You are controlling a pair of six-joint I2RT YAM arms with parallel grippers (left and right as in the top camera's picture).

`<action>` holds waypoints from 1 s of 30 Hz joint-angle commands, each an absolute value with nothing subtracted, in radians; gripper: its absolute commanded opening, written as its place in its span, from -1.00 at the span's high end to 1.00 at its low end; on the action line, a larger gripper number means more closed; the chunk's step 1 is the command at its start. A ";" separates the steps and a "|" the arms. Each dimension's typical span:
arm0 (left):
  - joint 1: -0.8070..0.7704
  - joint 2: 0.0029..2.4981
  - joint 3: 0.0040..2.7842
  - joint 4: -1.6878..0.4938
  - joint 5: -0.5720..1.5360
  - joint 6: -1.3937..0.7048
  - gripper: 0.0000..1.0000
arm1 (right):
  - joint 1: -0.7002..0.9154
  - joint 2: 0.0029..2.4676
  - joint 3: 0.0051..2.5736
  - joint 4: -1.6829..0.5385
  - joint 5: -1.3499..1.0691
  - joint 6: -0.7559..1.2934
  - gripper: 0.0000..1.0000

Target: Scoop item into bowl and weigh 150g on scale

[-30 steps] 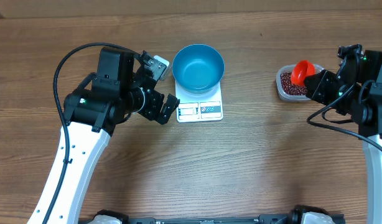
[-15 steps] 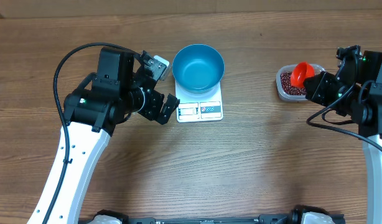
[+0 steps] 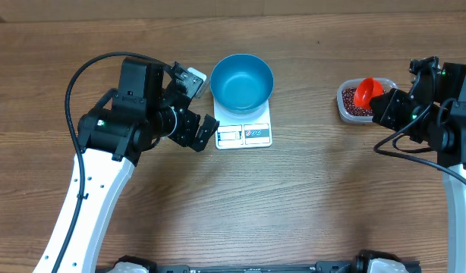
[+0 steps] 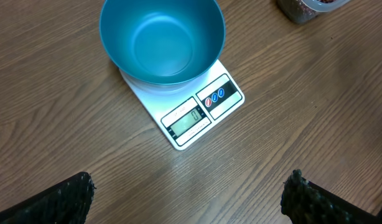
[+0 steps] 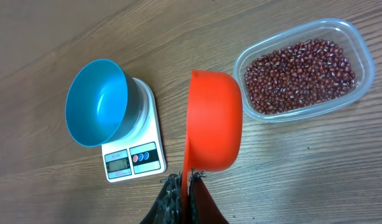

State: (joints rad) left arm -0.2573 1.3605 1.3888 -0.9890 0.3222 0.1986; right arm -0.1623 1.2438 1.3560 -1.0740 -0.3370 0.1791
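The blue bowl point(image 3: 242, 82) point(image 4: 161, 38) point(image 5: 96, 102) stands with nothing in it on the white scale point(image 3: 244, 130) point(image 4: 194, 112) point(image 5: 134, 149). Dark red-brown beans point(image 3: 356, 107) point(image 5: 300, 74) fill a clear tub point(image 3: 345, 114) point(image 5: 303, 112) at the right. My right gripper point(image 3: 382, 104) point(image 5: 186, 182) is shut on the handle of a red-orange scoop point(image 3: 366, 89) point(image 5: 214, 121), held on edge above the tub. My left gripper point(image 3: 201, 106) point(image 4: 190, 194) hangs open just left of the scale, nothing between its fingers.
Bare wooden table surrounds the scale and tub. A black cable loops over my left arm point(image 3: 104, 136). My right arm point(image 3: 445, 114) stands at the table's right edge.
The right gripper and scoop have shifted slightly, the scoop sitting a touch lower over the tub. The left arm has not moved.
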 commanded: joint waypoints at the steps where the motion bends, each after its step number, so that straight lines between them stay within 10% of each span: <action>1: -0.255 1.368 1.403 -0.991 0.329 0.214 -0.99 | -0.164 1.237 1.391 -1.071 -0.344 0.158 0.93; 30: -0.255 1.368 1.403 -0.991 0.329 0.213 -0.99 | -0.164 1.237 1.391 -1.084 -0.336 0.121 0.93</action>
